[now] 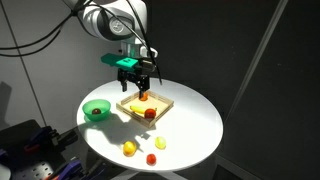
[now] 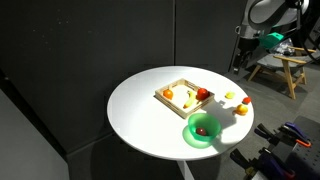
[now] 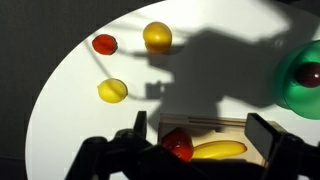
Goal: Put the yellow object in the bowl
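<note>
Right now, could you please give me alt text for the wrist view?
An open gripper hangs over a wooden tray of fruit pieces; beyond lie two yellow pieces, a red piece and a green bowl.

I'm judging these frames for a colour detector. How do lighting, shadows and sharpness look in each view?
Wrist view: a hard-edged dark shadow crosses the white table toward the green bowl, and the open pincer is dark and soft at the bottom edge. In an exterior view, shadow falls beside the wooden tray. In both exterior views the tabletop is bright against a dark room.
</note>
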Available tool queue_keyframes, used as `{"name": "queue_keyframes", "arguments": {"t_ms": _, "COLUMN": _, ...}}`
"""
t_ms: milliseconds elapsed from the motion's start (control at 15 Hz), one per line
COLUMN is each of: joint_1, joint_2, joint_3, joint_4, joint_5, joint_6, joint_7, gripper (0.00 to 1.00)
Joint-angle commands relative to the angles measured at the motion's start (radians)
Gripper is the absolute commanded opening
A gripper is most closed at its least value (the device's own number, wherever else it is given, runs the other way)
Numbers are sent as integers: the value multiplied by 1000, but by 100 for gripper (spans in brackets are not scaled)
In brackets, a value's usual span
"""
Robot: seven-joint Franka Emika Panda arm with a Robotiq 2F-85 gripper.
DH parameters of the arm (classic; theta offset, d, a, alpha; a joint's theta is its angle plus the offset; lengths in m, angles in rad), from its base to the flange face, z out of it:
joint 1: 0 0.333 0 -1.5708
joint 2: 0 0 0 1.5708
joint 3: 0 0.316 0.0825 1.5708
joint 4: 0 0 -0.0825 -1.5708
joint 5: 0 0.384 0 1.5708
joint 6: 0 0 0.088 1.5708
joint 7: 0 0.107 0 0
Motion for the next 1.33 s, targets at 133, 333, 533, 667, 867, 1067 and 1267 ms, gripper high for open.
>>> {"name": "queue_keyframes", "arguments": {"t_ms": 133, "joint_1": -17, "joint_2": -62, "joint_3": -20, "joint_4": -77, "joint_5": 10, "joint_6": 50, "joint_7": -17, "gripper": 100}}
{"name": "queue_keyframes", "arguments": {"t_ms": 333, "joint_1": -25, "joint_2": -79, "joint_3": -32, "joint_4": -126, "joint_5": 7, "joint_6": 114, "joint_7": -16, "gripper": 100}}
{"name": "queue_keyframes", "arguments": {"t_ms": 533, "joint_1": -32, "joint_2": -78, "joint_3": -41, "joint_4": -176, "joint_5": 5, "joint_6": 185, "joint_7": -14, "gripper": 100}}
{"name": "queue_keyframes", "arguments": {"t_ms": 667, "joint_1": -36, "joint_2": -65, "joint_3": -46, "joint_4": -204, "joint_5": -1, "joint_6": 217, "joint_7": -12, "gripper": 100}}
{"name": "queue_keyframes", "arguments": {"t_ms": 867, "joint_1": -41, "joint_2": -44, "joint_3": -53, "joint_4": -237, "joint_5": -3, "joint_6": 237, "joint_7": -16, "gripper": 100}}
{"name": "queue_keyframes", "arguments": {"t_ms": 1067, "joint_1": -44, "joint_2": -15, "joint_3": -61, "joint_4": -252, "joint_5": 1, "joint_6": 243, "joint_7": -21, "gripper": 100}}
{"name": "queue_keyframes", "arguments": {"t_ms": 1267, "joint_1": -56, "joint_2": 33, "joint_3": -66, "joint_4": -249, "joint_5": 1, "joint_6": 244, "joint_7": 14, "gripper": 100}}
